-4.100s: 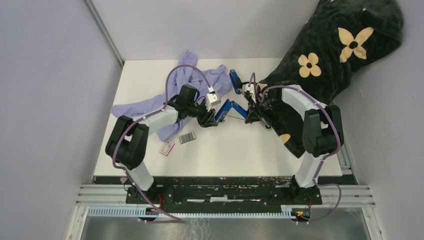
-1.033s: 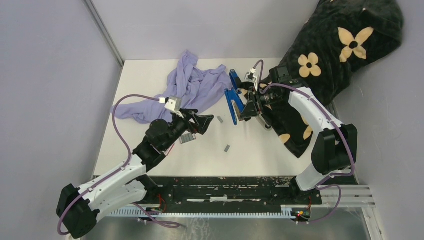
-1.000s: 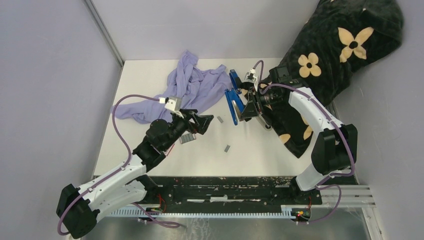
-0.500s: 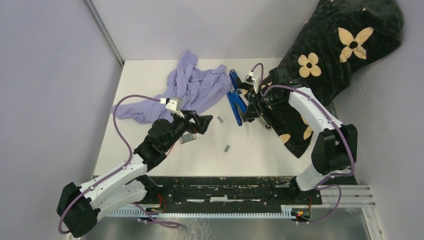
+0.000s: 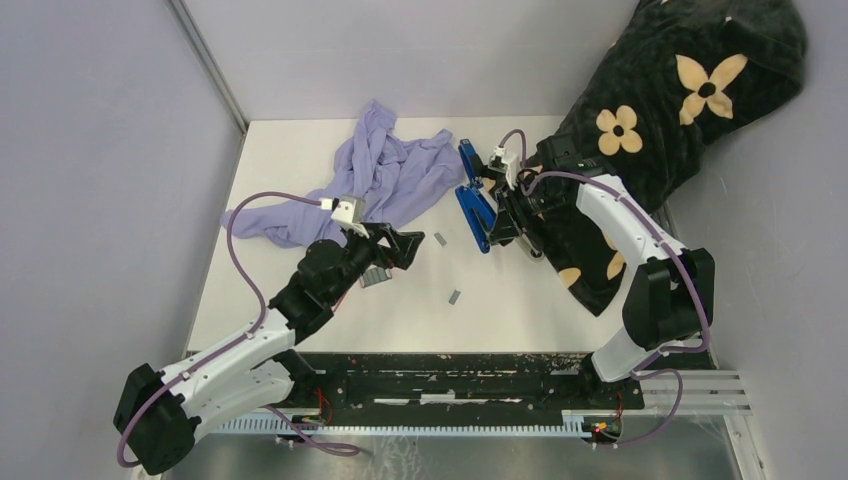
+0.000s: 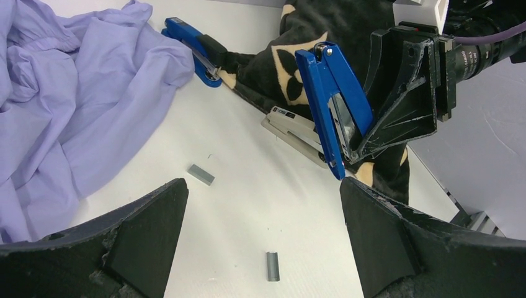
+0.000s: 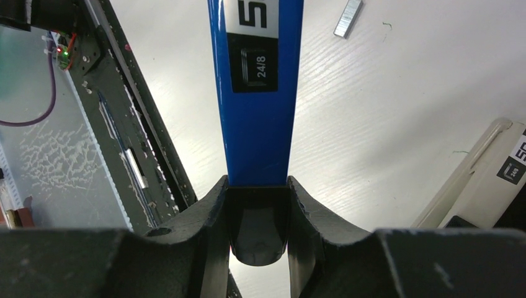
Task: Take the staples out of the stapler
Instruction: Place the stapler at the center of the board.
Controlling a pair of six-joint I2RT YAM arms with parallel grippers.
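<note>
Two loose staple strips (image 5: pixel 440 239) (image 6: pixel 201 174) lie flat on the white table (image 5: pixel 520 320), well apart from each other. One is near the lavender cloth's edge. The second strip (image 5: pixel 454 296) (image 6: pixel 271 266) is nearer the arm bases. Neither touches a gripper. The right wrist view catches one strip (image 7: pixel 348 17) on bare tabletop beyond the stapler.

Blue stapler (image 5: pixel 474 215) (image 6: pixel 332 112) (image 7: pixel 257 81): off the table, opened out. The left wrist view shows a silver metal channel along its underside. Whether more staples sit in it cannot be told.

Right gripper (image 5: pixel 505 215) (image 7: pixel 257 211): jaws narrow, clamped on one end of the blue stapler, a finger against each side.

Left gripper (image 5: pixel 400 245) (image 6: pixel 263 186): jaws spread wide, nothing between them, above the table and facing the held stapler.

Surroundings:
- A beige stapler (image 6: pixel 294 130) (image 7: pixel 477 174) lies just beside the held one, at the edge of the black floral fabric (image 5: pixel 680 90).
- A second blue stapler (image 5: pixel 468 155) (image 6: pixel 192 46) lies farther back, between the lavender cloth (image 5: pixel 380 175) (image 6: pixel 62 93) and that fabric.
</note>
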